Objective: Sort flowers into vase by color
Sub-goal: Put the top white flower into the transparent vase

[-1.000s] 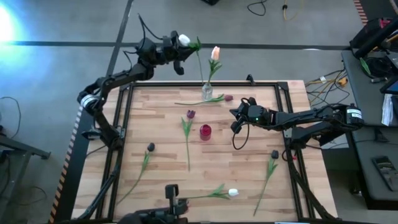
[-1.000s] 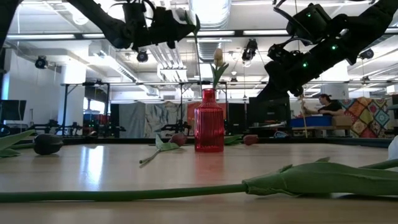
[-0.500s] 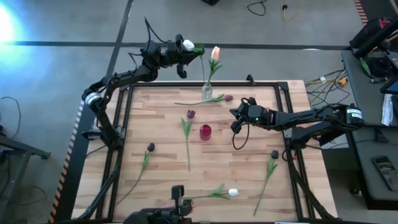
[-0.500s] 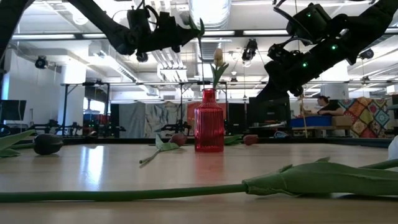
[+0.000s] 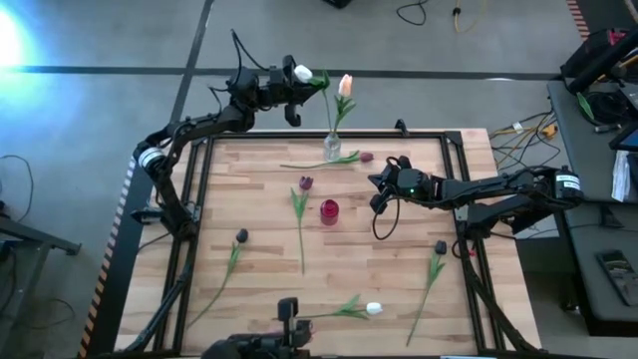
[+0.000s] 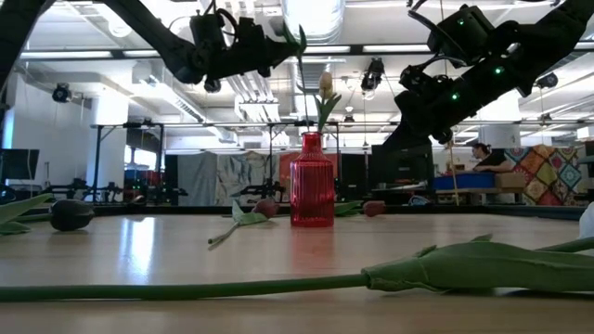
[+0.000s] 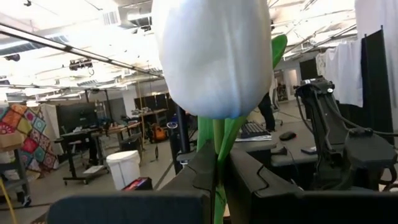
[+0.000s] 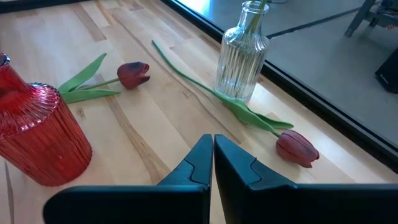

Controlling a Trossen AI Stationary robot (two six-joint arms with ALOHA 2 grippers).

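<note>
Since a second ago my left gripper has carried the white tulip rightward, closer to the peach tulip in the clear vase; the white one's stem reaches down into the same vase. My fingers clench its stem just under the head. My right gripper waits pressed closed, holding nothing, over bare wood right of the red vase.

Tulips scattered; white tulip aloft

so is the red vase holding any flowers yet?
No. From above, the red vase shows an empty mouth; the peach tulip stands in the clear vase.
</note>
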